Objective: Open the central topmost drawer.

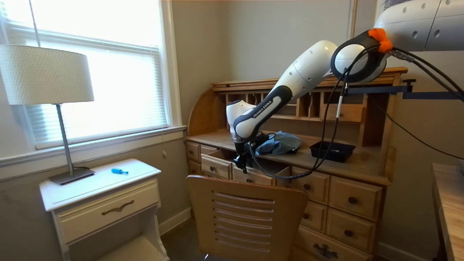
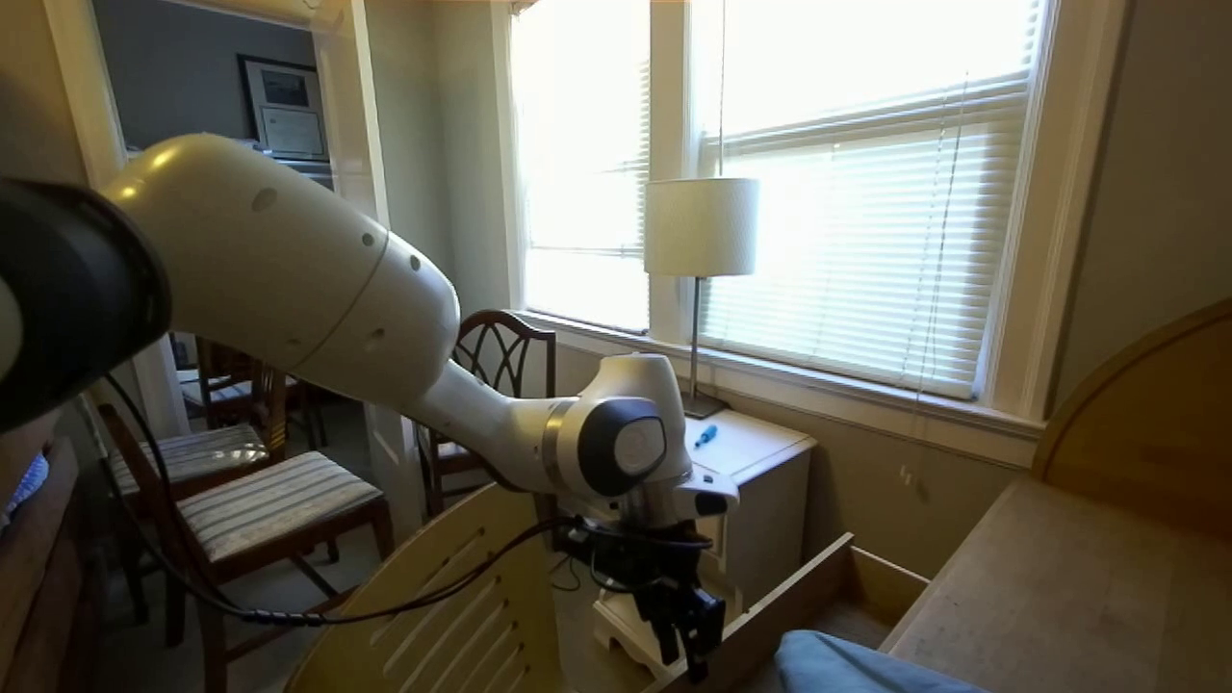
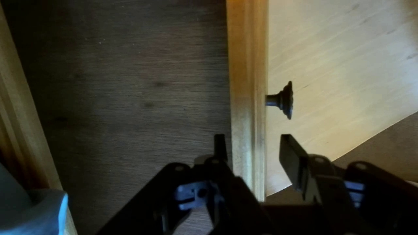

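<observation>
The central topmost drawer (image 1: 223,169) is wide, shallow and honey-coloured, and stands pulled out from the desk. Its front board also shows in an exterior view (image 2: 799,584), and its rim and dark inside fill much of the wrist view (image 3: 247,81). One dark knob (image 3: 284,100) sticks out from the front; knobs also show in an exterior view (image 1: 249,180). My gripper (image 3: 253,143) is open. In the wrist view one finger is on the inner side of the front board and one on the outer side, with gaps beside both. The gripper points down at the drawer in both exterior views (image 1: 240,166) (image 2: 688,656).
A wooden chair (image 1: 250,217) stands close before the drawer; its backrest (image 3: 336,65) lies behind the knob. A blue cloth (image 1: 281,143) and a black tray (image 1: 332,151) rest on the desktop (image 1: 362,167). A white nightstand (image 1: 90,192) with a lamp (image 1: 47,74) stands beside.
</observation>
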Action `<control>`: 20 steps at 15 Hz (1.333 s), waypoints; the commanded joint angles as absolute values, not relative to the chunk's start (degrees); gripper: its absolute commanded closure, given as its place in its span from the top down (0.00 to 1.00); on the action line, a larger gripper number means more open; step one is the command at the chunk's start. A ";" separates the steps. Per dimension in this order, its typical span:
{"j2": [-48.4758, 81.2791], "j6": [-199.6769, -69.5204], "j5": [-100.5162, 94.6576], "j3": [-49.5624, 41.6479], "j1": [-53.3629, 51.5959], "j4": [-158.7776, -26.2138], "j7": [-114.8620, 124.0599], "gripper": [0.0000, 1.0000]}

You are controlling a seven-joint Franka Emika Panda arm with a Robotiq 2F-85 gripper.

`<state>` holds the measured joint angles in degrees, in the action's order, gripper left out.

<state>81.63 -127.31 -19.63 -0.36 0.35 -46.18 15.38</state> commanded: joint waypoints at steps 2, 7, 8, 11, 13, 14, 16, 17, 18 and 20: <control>81.66 -127.32 -19.63 -0.37 0.26 -46.19 15.38 0.84; 81.80 -129.34 -18.71 1.16 3.21 -46.90 11.70 1.00; 81.91 -129.35 -18.42 1.57 3.94 -46.85 11.08 1.00; 82.84 -130.40 -17.92 3.46 5.80 -46.24 8.71 0.75; 83.60 -131.68 -17.26 5.65 7.17 -45.75 6.55 0.66; 83.78 -131.93 -17.08 6.60 7.56 -45.61 5.72 0.57; 84.07 -132.38 -17.06 8.18 8.11 -45.45 4.61 0.42; 84.19 -132.39 -17.17 8.88 8.25 -45.37 4.07 0.36; 84.24 -132.37 -17.44 9.29 8.22 -45.30 3.78 0.28; 84.28 -131.78 -17.61 10.14 8.10 -45.13 3.18 0.16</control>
<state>83.44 -131.67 -18.62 8.22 7.61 -46.28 5.76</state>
